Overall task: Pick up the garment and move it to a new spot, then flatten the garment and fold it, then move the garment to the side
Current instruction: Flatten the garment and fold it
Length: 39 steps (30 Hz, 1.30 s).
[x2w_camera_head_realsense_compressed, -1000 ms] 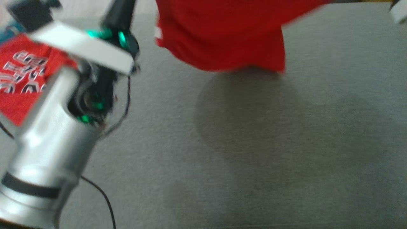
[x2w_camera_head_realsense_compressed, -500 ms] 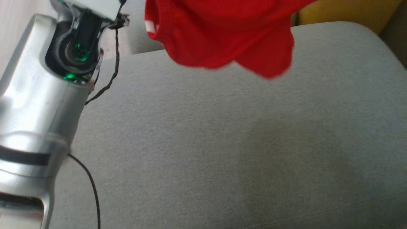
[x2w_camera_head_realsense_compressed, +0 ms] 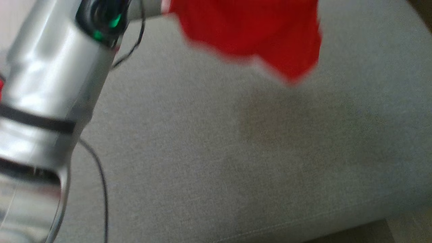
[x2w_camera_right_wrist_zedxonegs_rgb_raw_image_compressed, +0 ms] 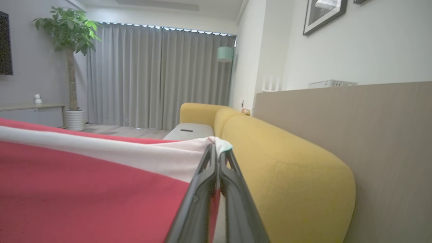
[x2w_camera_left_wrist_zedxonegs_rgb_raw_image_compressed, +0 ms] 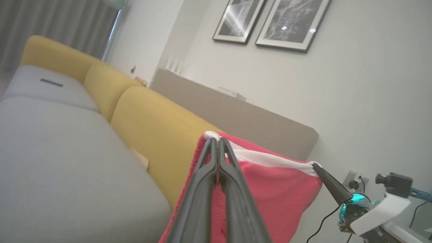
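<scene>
Evidently left gripper (x2w_camera_left_wrist_zedxonegs_rgb_raw_image_compressed: 216, 141) and right gripper (x2w_camera_right_wrist_zedxonegs_rgb_raw_image_compressed: 216, 147) are pinching the limp, light garment (x2w_camera_head_realsense_compressed: 249, 30) by its white hem (x2w_camera_right_wrist_zedxonegs_rgb_raw_image_compressed: 152, 157) at twelve o'clock

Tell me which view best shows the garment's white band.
The right wrist view: the white band runs sharp across the red garment to the shut right gripper. The left wrist view shows a shorter stretch; the head view, mostly blurred red cloth.
</scene>
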### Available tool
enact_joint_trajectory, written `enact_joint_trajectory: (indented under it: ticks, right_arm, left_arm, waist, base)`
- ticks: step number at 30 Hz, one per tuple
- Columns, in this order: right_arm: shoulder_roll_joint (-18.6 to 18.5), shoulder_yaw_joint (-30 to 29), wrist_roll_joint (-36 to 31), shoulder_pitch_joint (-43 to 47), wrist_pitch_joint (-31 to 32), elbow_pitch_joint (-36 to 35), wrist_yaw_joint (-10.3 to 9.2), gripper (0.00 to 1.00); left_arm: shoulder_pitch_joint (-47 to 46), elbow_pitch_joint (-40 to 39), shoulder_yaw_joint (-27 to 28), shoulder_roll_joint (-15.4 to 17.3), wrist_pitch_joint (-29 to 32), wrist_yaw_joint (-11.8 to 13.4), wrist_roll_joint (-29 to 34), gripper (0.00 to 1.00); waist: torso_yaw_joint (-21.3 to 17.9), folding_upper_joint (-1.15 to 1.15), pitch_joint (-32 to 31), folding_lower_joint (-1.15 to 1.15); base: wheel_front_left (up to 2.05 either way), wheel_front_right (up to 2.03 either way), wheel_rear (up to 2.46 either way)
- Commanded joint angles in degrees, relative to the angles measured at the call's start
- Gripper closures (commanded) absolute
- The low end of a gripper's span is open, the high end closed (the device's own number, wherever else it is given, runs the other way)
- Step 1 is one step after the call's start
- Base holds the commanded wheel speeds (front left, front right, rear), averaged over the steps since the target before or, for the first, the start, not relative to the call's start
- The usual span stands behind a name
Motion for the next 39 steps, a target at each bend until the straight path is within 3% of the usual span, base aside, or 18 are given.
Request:
enact_joint_trajectory:
  ticks: [1,6,10,14,18,26,32,39]
  right_arm:
    - [0.1,-1.69,-0.89,-3.75,-1.39,-0.07,0.11,1.0]
    - [-0.41,-8.35,-6.12,-6.04,-2.51,-0.72,0.11,1.0]
    - [0.44,-12.0,-9.13,0.52,-2.53,-4.71,0.11,1.0]
    - [0.76,-13.3,-9.52,10.0,-2.54,-8.53,0.11,1.0]
    - [0.15,-15.68,-8.62,20.74,-2.55,-12.58,0.11,1.0]
    - [-2.14,-27.36,-8.96,41.15,-2.55,-24.91,0.11,1.0]
    - [-0.05,-37.01,-12.41,61.75,0.58,-37.66,0.11,1.0]
    - [6.11,-49.86,-18.1,81.86,14.55,-63.55,0.11,1.0]
  left_arm:
    - [-6.01,-0.49,1.69,0.91,-2.23,-1.09,1.5,1.0]
    - [-8.5,3.16,0.97,-1.23,-9.5,-4.29,5.06,1.0]
    - [-3.73,0.82,-1.11,0.07,-10.61,-4.9,7.34,1.0]
    - [7.06,-3.34,-1.72,1.64,-10.7,-4.93,8.22,1.0]
    - [20.06,-7.25,0.74,1.19,-10.71,-4.94,11.04,1.0]
    - [41.4,-16.44,4.18,-0.9,-10.72,-4.95,21.42,1.0]
    - [56.43,-21.46,7.55,-2.44,-10.72,-4.95,28.24,1.0]
    - [67.77,-27.79,9.91,-3.59,-10.73,-4.95,33.15,1.0]
  waist:
    - [-0.29,0.0,3.95,0.0]
    - [-0.47,0.0,5.6,0.0]
    - [-0.9,0.0,6.2,0.0]
    - [-0.71,0.0,7.54,0.0]
    - [0.36,0.0,7.9,0.0]
    - [1.72,0.0,4.29,0.0]
    - [1.95,0.0,-1.13,0.0]
    - [3.36,0.0,-2.65,0.0]
  base:
    - [0.0,0.0,0.0]
    - [0.0,0.0,0.0]
    - [0.0,0.0,0.0]
    - [0.0,0.0,0.0]
    - [0.0,0.0,0.0]
    - [0.0,0.0,0.0]
    - [0.0,0.0,0.0]
    - [0.0,0.0,0.0]
